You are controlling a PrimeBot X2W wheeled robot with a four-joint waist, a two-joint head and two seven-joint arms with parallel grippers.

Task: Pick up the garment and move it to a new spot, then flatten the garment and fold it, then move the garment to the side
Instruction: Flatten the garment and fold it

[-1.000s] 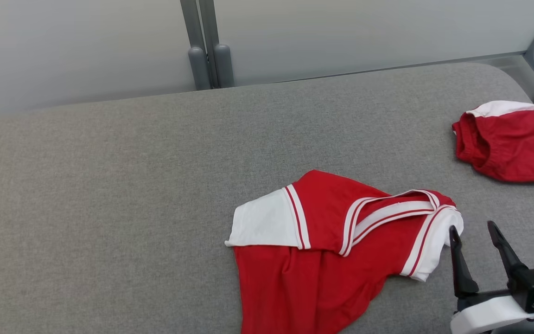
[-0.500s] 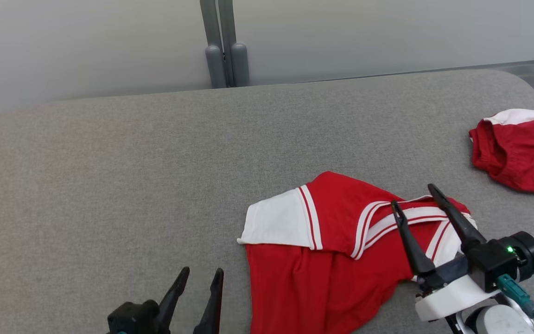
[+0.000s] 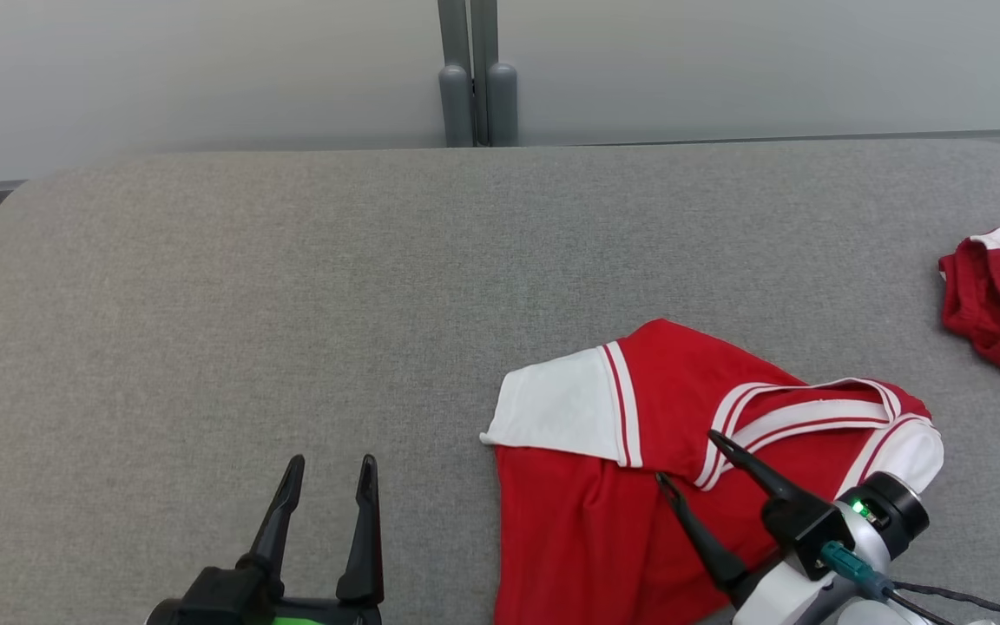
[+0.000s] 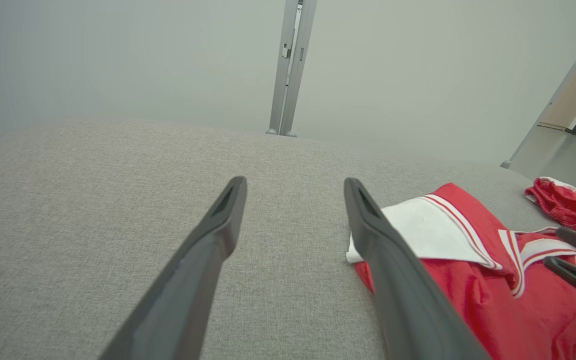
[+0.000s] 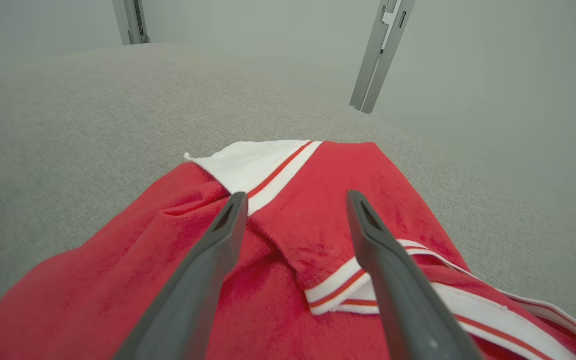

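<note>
The red-and-white shirt lies rumpled on the grey tabletop. The right tool hovers over the shirt's middle, spread wide and empty. The left tool sits beside the shirt, likewise released. The cloth is likely light and floppy, so pinch a shoulder or hem edge.

At the lower left of the head view, your left end effector has two long, tapering black fingers on a black block. The green patch on the bottom edge is possibly a light. At lower right, your right end effector joins a white housing carrying a black cylinder, a green lamp, a teal plug and a dark cable.
</note>
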